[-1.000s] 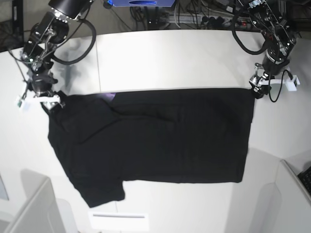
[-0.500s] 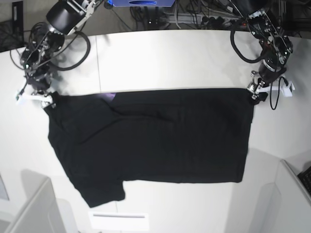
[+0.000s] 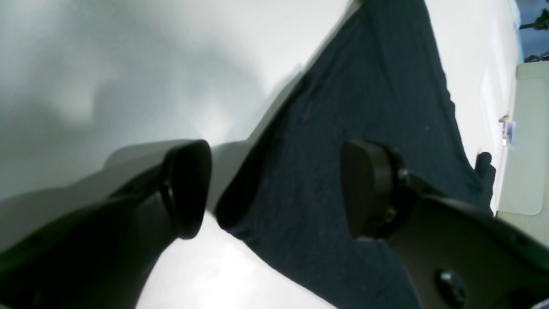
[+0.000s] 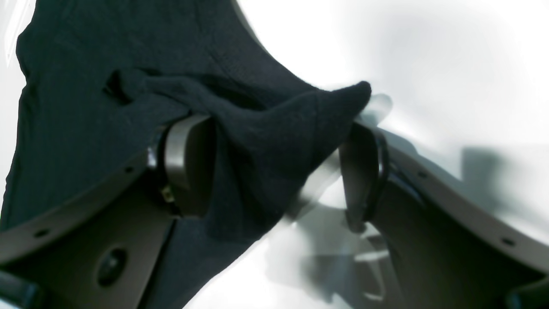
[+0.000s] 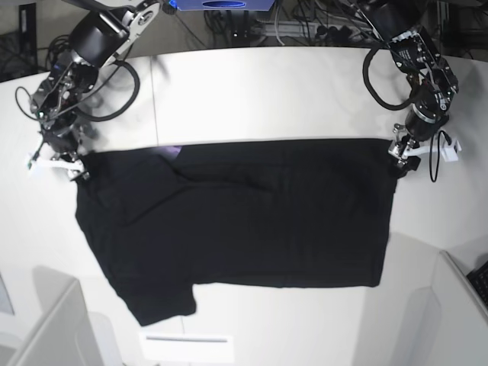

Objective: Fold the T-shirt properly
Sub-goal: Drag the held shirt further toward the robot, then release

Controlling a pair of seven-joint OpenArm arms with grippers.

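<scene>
Surface: white table, matte, under me; cables and a blue box behind its far edge.

Item: black T-shirt, spread flat across the table, one sleeve toward the near edge.

My left claw: jaws wide apart, nothing held, poised over the shirt's corner.

My right claw: jaws wide apart, a peak of shirt cloth lying loose between them.
</scene>
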